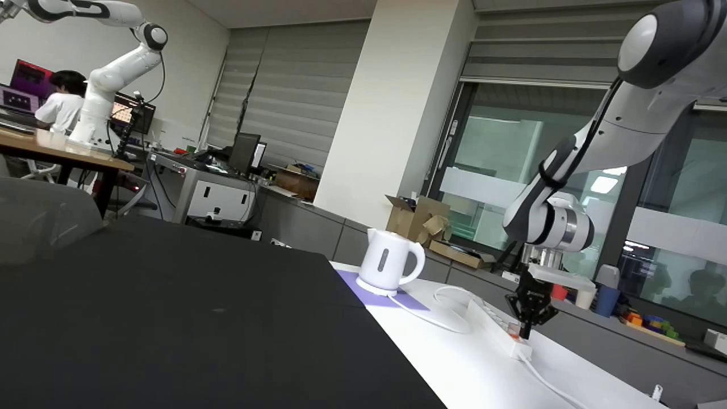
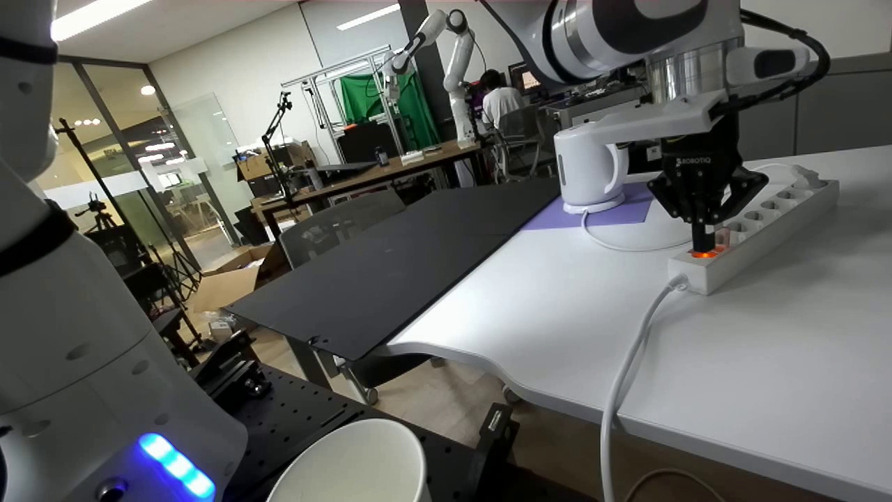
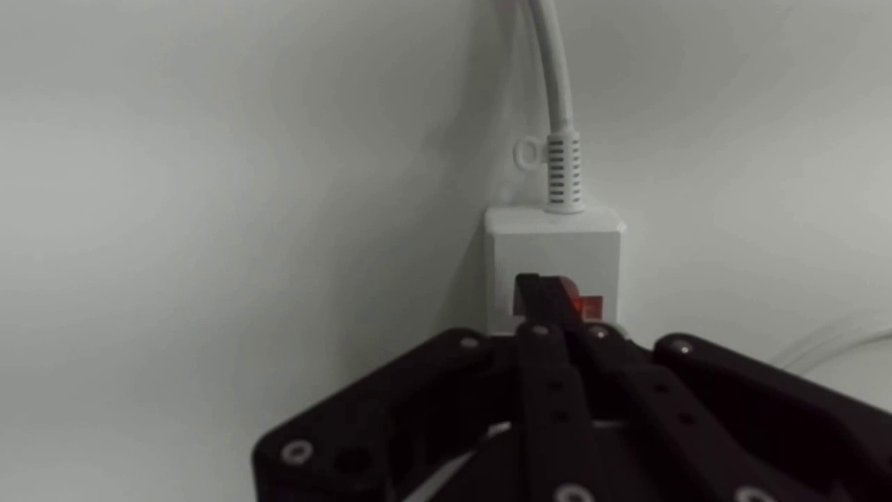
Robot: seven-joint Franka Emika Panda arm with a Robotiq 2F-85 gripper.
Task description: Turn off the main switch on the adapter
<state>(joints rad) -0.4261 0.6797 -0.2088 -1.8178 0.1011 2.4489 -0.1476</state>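
One kettle near the adapter

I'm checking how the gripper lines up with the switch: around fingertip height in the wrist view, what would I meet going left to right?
White tabletop, adapter's left edge, gripper fingertips, visible red part of switch, adapter's right edge, pale cord.

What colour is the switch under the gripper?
Red. The switch shows best in the wrist view, partly hidden by the gripper; an exterior view shows its orange glow.
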